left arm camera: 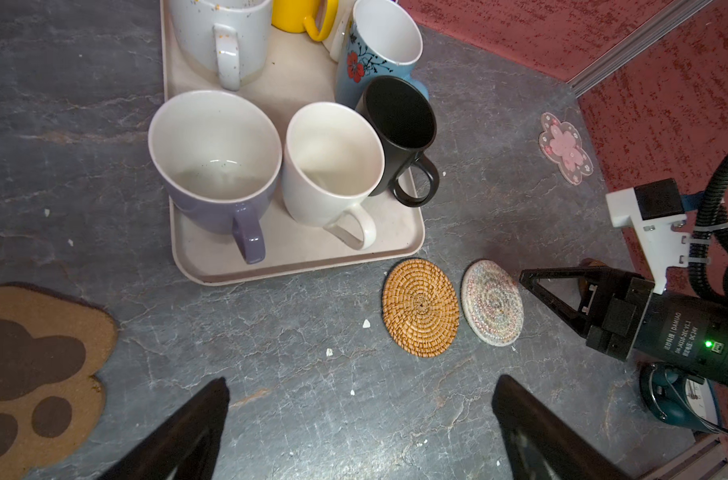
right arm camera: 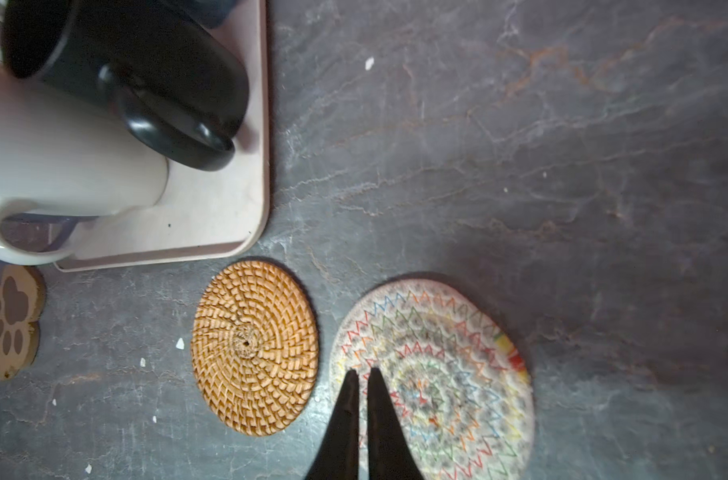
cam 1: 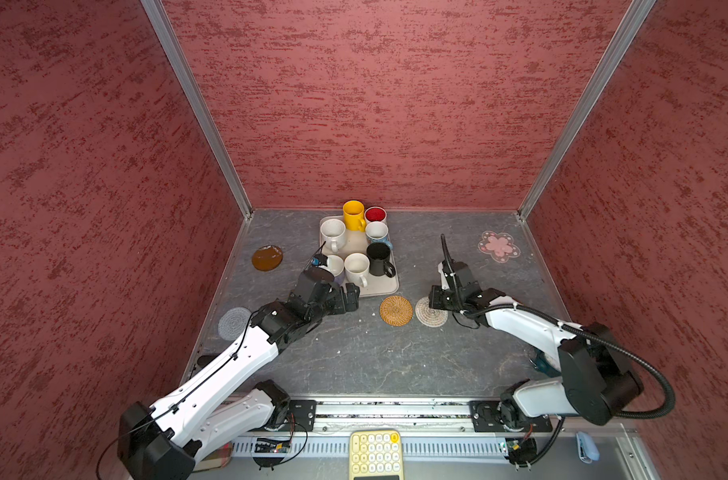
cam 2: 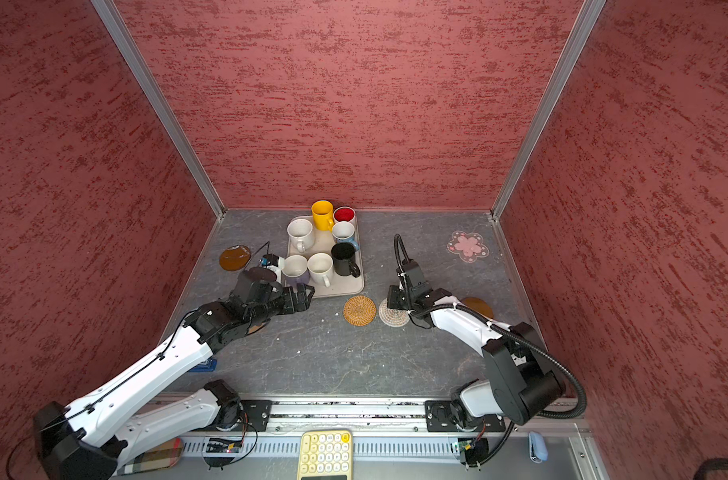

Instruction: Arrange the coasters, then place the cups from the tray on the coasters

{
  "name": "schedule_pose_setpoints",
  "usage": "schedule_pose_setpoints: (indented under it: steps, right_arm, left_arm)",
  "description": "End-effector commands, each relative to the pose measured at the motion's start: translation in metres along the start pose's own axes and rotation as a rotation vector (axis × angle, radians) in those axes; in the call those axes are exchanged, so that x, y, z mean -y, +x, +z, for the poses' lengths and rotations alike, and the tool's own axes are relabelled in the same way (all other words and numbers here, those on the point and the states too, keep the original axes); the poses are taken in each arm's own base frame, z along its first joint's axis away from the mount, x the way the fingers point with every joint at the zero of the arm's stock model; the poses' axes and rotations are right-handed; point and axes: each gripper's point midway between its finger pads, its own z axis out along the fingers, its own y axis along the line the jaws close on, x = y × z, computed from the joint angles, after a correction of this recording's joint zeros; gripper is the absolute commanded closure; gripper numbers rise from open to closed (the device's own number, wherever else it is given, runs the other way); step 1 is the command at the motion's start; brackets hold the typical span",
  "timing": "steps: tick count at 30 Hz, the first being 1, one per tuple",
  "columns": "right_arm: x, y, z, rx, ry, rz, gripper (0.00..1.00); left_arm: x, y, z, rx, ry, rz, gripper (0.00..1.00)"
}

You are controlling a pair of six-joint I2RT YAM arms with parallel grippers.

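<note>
Below centre in both top views, the left gripper (left arm camera: 362, 382) is held spread wide, with nothing grasped. The right gripper (right arm camera: 363, 371) is pinched almost together over the whitish woven coaster (right arm camera: 457, 374), which lies beside the rattan coaster (right arm camera: 254, 349). Just above them, seven mugs (all upright) are crowded on the tray (cam 1: 385, 289), with the yellow mug (cam 1: 353, 214) set farthest back.

Amber disc (cam 2: 480, 306) at 3 o'clock of whitish woven coaster (cam 2: 389, 319): half hidden behind right arm (cam 2: 457, 324). Paw coaster (left arm camera: 42, 361) cut by frame edge.
</note>
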Motion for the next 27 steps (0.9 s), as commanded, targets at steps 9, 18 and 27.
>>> schedule_pose_setpoints:
  steps: [9,18,27]
  right_arm:
    - [0.035,-0.029,-0.035,0.124,0.101,0.06,0.88]
    - [0.086,-0.051,-0.057,0.245,0.097,0.236,0.73]
    - [0.139,-0.069,-0.07,0.313,0.155,0.388,0.62]
  left_arm:
    - [0.017,-0.001,0.014,-0.043,-0.002,0.075,0.0]
    - [0.042,0.003,0.033,-0.078,-0.004,0.149,0.0]
    - [0.053,0.005,0.052,-0.091,0.015,0.159,0.0]
